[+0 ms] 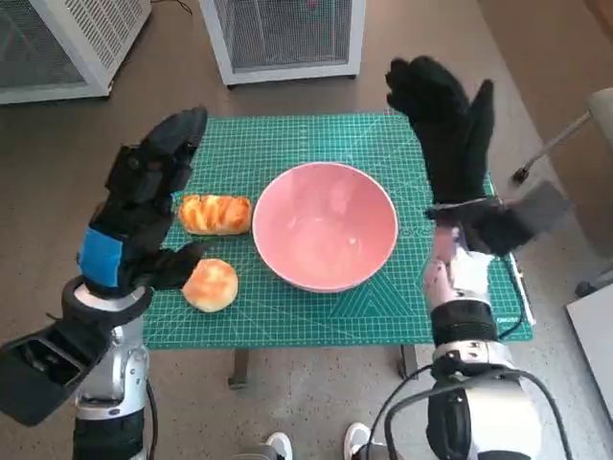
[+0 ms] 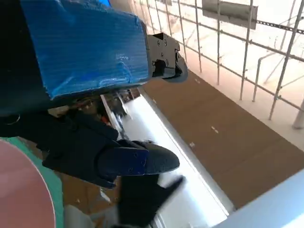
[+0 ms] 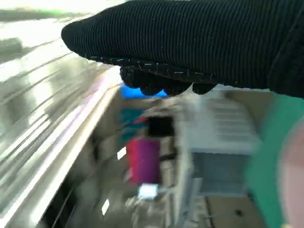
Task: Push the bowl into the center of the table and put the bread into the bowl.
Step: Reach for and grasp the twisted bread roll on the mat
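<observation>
A pink bowl (image 1: pixel 326 226) sits near the middle of the green mat (image 1: pixel 287 316); its rim also shows in the left wrist view (image 2: pixel 21 190). Two pieces of bread lie to its left: a long braided loaf (image 1: pixel 215 213) and a round bun (image 1: pixel 211 284). My left hand (image 1: pixel 148 192) hovers above the mat's left edge beside both breads, fingers spread and holding nothing. My right hand (image 1: pixel 450 120) is raised over the mat's far right corner, fingers apart and empty. The right wrist view is blurred, showing the glove (image 3: pixel 190 38) and the bowl's edge.
The mat covers the small table. Two white mesh cabinets (image 1: pixel 287 38) (image 1: pixel 57 43) stand on the floor beyond the far edge. A grey metal leg (image 1: pixel 551 144) sits at the right. Someone's shoes (image 1: pixel 278 446) show below the near edge.
</observation>
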